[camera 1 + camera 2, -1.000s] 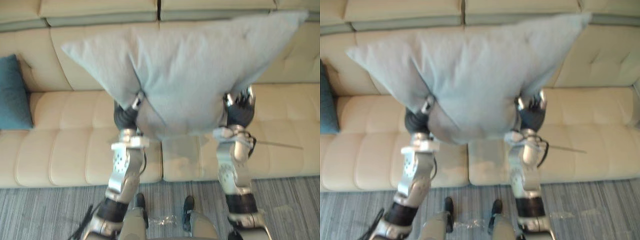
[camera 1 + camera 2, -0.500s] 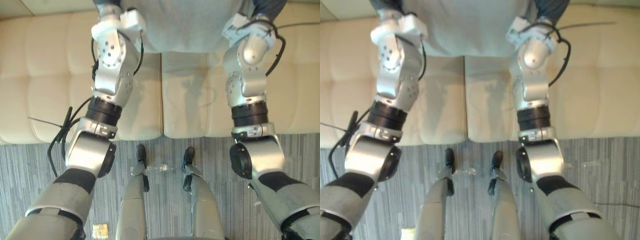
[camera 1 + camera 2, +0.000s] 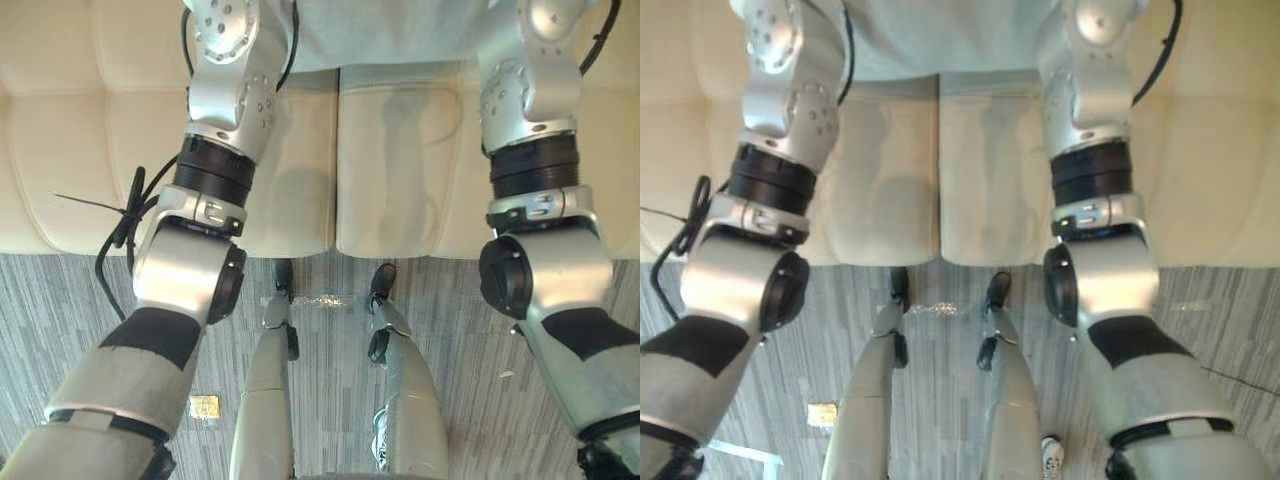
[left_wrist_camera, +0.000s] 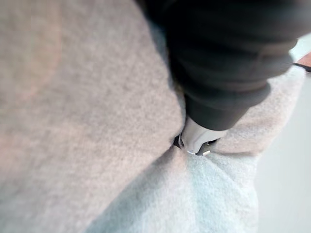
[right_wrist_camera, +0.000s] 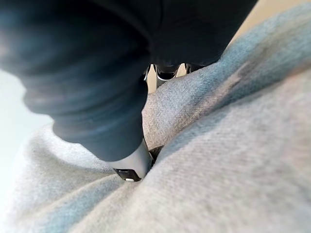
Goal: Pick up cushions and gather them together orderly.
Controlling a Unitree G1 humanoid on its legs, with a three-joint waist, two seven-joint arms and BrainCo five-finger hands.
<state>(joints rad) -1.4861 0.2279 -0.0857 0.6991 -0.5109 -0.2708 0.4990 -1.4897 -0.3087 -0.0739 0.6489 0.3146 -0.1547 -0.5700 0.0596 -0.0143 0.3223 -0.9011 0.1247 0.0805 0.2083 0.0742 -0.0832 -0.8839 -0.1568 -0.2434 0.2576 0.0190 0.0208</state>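
A light grey cushion (image 3: 390,30) hangs over the cream sofa, with just its lower edge between my two raised forearms in the eye views. In the left wrist view my left hand (image 4: 228,58) grips the cushion (image 4: 97,121), its thumb (image 4: 197,138) dug into a fold of the cloth. My right hand (image 5: 87,73) holds the other side of the cushion (image 5: 233,160) the same way, the thumb (image 5: 133,165) sunk into the fabric and fingertips (image 5: 167,73) curled over the edge.
The cream sofa seat (image 3: 290,170) lies under the cushion, split by a seam down the middle. Grey striped carpet (image 3: 60,330) runs along the sofa's front edge, with a small yellow tag (image 3: 204,405) lying on it.
The camera has tipped down toward the floor, so the sofa back and the teal cushion have left the picture. Both hands still hold the grey cushion, which now reaches past the top edge.
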